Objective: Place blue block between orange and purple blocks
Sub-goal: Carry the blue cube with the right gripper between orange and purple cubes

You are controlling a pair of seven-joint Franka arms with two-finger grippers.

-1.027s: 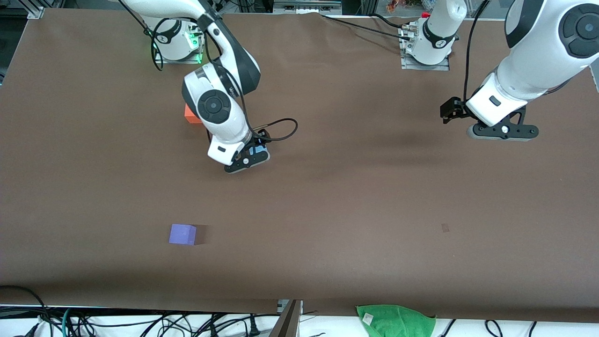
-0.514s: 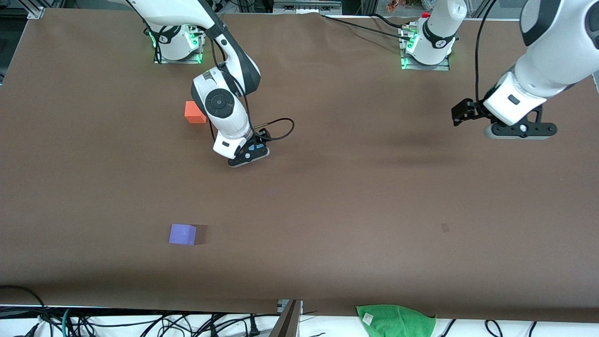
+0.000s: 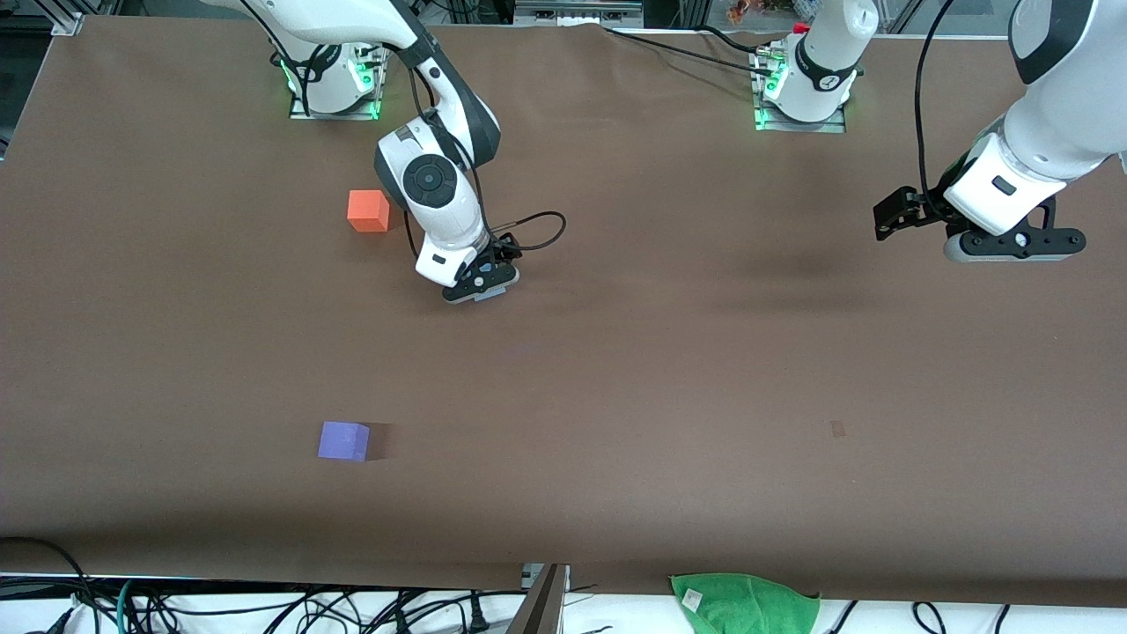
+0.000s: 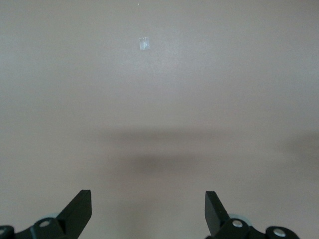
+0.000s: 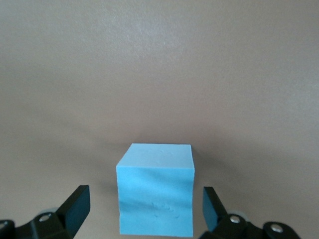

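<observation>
The right gripper (image 5: 144, 209) has been moved over the blue block (image 5: 155, 188), fingers open astride it; grasping is judged next. The left gripper (image 4: 148, 209), open, waits near the surface (image 3: 669, 370) edge.

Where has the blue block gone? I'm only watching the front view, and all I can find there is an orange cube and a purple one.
Observer: The blue block sits on the table right under the right gripper; the right wrist view shows it between the open fingers, not touching them.
Operator: And that gripper is the one near the orange cube?
Observer: Yes. Its wrist view shows only bare table around the blue block, neither the orange block nor the purple block.
Operator: What about the other arm, is it carrying something?
Observer: No. The left wrist view shows the left gripper open over bare table, waiting, with nothing between its fingers.
</observation>
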